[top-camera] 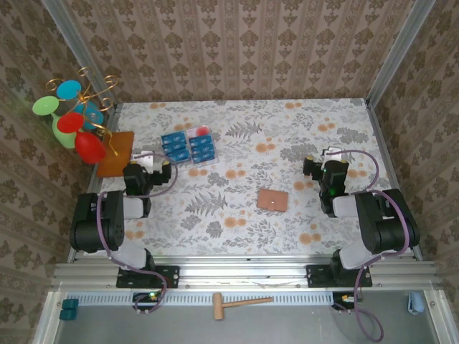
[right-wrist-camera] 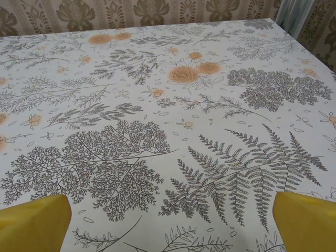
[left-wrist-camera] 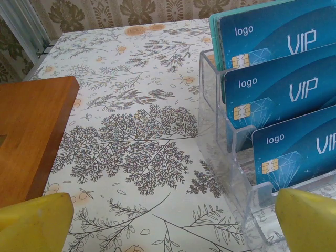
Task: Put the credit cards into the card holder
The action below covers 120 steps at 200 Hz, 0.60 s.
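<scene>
The credit cards (left-wrist-camera: 278,94) stand racked just ahead-right of the left hand (left-wrist-camera: 170,226) (fingers spread wide, holding nothing).

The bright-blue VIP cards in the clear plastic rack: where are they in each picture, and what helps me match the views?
Top external: the bright-blue VIP cards stand upper left of centre in the clear plastic rack, right of the orange-brown board.
Left wrist: the cards stand close up at the right edge, tiered; the board lies at the left edge.
Right wrist: leaf-print tablecloth ahead.
Shared landmark: that leaf-print tablecloth, under everything.
</scene>
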Tool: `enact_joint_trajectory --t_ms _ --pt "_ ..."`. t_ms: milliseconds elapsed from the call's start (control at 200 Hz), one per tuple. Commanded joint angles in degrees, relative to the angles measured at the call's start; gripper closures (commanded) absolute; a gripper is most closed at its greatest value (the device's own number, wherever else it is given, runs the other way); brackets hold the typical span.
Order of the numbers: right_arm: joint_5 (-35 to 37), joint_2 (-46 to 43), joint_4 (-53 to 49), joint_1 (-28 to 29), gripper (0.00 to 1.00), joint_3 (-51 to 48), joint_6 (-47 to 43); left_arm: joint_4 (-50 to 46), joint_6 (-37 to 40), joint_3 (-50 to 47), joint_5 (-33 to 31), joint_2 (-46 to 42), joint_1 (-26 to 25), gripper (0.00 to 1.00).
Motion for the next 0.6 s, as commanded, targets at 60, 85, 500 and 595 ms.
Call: enact_joint_trajectory --t_ms 60,85,500,595 --pt "-0.7 -0.6 1.3 -0.2 0.00 0.1 -0.4 0.5 -0.7 0.6 0.1 0.0 0.4 0.00" --pt "-0.6 -0.6 1.3 -0.2 0.00 0.2 -0.5 0.5 -0.7 0.6 0.1 0.0 0.4 0.00" --pt "-0.6 -0.6 1.3 -0.2 0.00 0.1 -0.4 0.1 -0.8 0.8 -0.1 0.0 0.4 0.00" --pt "-0.6 -0.5 1.2 -0.2 0.00 0.2 -0.4 -0.4 -0.7 1.2 -1.0 0.0 0.0 0.00"
